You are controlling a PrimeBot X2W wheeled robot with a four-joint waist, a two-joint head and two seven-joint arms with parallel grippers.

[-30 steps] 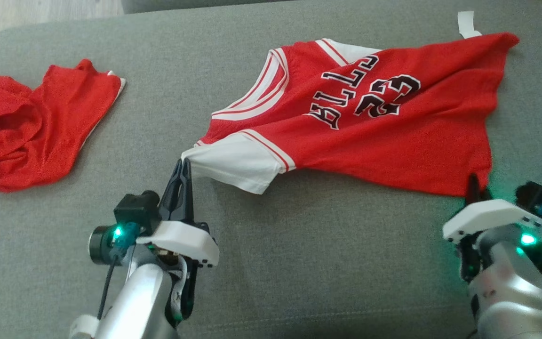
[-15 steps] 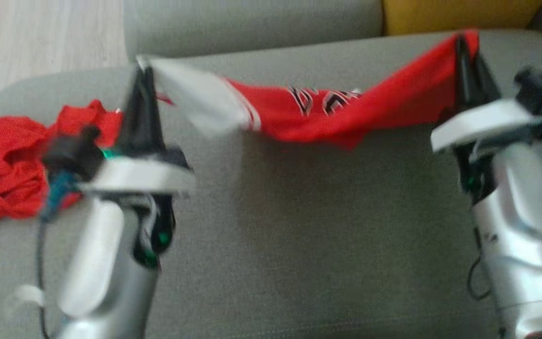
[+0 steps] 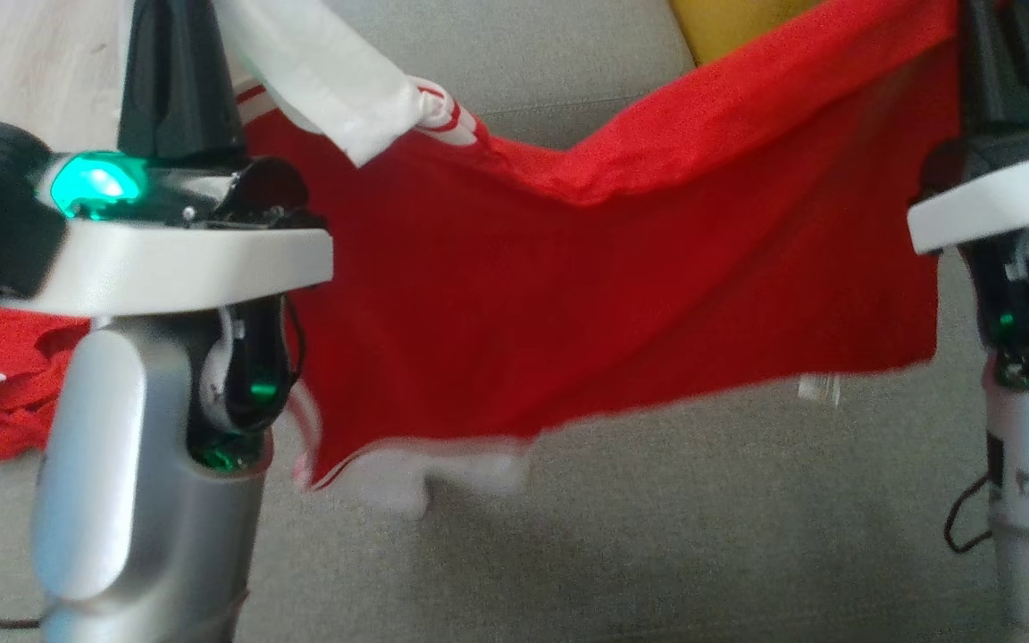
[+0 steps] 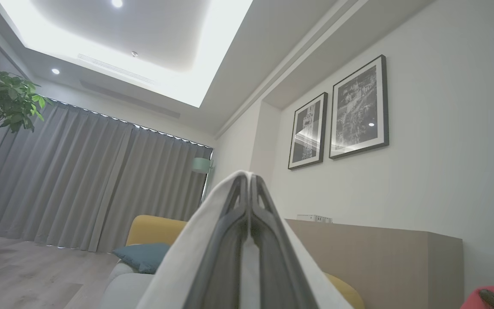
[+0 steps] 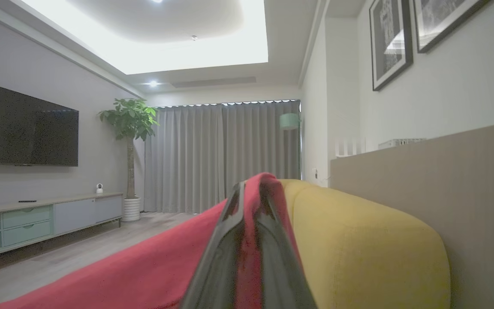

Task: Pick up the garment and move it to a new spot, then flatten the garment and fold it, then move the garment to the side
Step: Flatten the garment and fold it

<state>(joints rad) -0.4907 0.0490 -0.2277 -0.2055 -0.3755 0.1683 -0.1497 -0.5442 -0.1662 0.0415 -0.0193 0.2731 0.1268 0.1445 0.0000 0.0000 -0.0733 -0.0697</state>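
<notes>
Your left gripper (image 4: pixel 247 178) and right gripper (image 5: pixel 253 185) are each clamped shut on a jersey (image 3: pixel 568 295) edge, apparently by little cloth, so a sharp tug could slip a corner free.

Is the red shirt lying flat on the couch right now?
No, the red shirt hangs in the air above the couch, held up at its ends by the left gripper and the right gripper.

Left gripper (image 4: pixel 247 180) raised, fingers upward, clamped on garment (image 3: pixel 568 295), right gripper (image 5: pixel 252 189) raised well apart, likewise clamped, silver forearms (image 3: pixel 148 482) upright.
</notes>
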